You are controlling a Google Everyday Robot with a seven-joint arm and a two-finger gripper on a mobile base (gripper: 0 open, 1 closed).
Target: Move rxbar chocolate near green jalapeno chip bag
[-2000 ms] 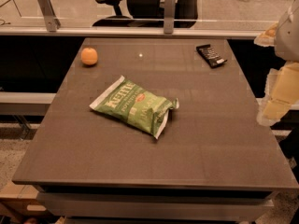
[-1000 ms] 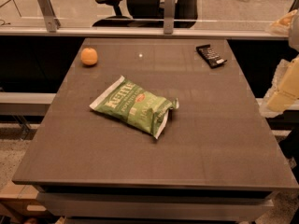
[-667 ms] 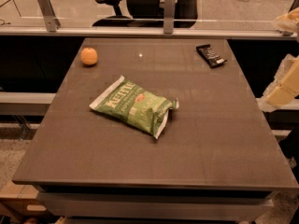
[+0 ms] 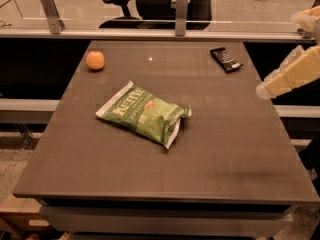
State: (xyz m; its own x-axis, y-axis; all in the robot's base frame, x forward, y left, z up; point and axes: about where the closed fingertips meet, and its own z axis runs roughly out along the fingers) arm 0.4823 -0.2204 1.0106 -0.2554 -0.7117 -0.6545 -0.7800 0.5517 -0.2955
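Hovering at right rim of worktop (image 4: pixel 225 149), my gripper (image 4: pixel 270 86) holds nothing; it is wide open. rxbar chocolate (image 4: pixel 226 59) lies flat near far right corner, untouched, closest item to gripper, which likely explains approach from this side. green jalapeno chip bag (image 4: pixel 145 113) lies slantwise mid-worktop, well apart from bar, bare surface around it for set-down. Orange fruit (image 4: pixel 95 60) far left, not involved. Judgement: reach stage, grasp not yet made.

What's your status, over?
Gripper right of dark table. Small flat black rxbar chocolate far right, untouched. Crinkled green jalapeno chip bag centre. Round orange fruit far left.
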